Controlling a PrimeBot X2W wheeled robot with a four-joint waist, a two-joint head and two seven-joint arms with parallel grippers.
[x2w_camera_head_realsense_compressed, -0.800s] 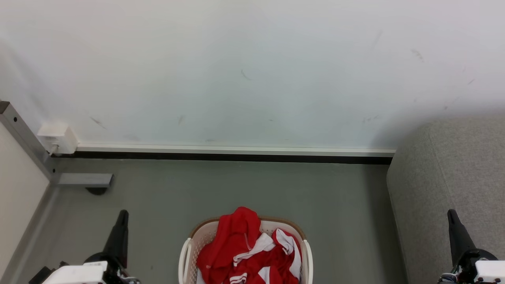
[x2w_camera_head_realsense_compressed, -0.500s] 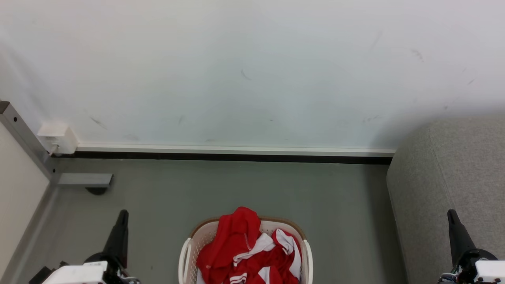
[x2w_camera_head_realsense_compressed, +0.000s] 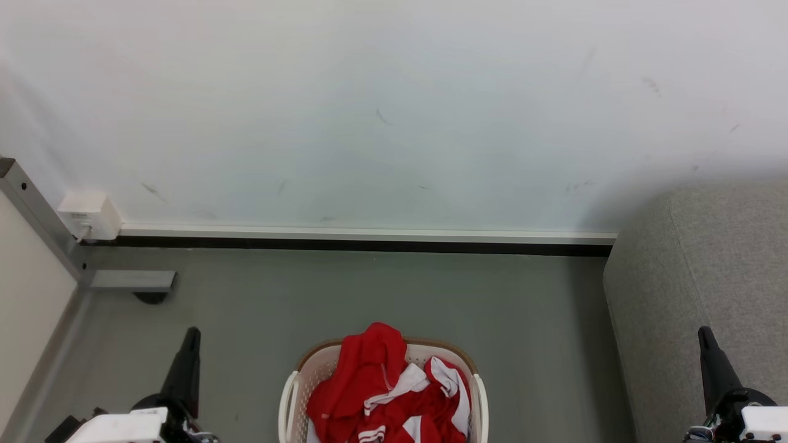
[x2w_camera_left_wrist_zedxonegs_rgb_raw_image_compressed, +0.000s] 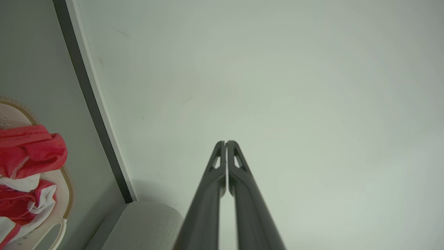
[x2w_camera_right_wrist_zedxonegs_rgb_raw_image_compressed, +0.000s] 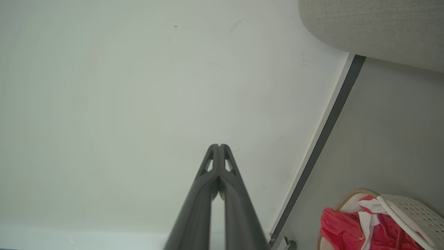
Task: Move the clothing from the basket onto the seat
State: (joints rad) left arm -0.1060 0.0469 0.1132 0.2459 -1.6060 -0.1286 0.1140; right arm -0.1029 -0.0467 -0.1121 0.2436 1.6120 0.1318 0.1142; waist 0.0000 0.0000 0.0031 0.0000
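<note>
**Both grippers closed, clothing in basket**

Left gripper (x2w_camera_head_realsense_compressed: 191, 337), lower left of the head view, has its fingers pressed together on nothing; right gripper (x2w_camera_head_realsense_compressed: 704, 337), lower right, likewise; between them, bottom centre, the red clothing (x2w_camera_head_realsense_compressed: 369, 387) lies heaped in the basket (x2w_camera_head_realsense_compressed: 288, 394); the grey seat (x2w_camera_head_realsense_compressed: 708, 264) stands at the right edge.
</note>
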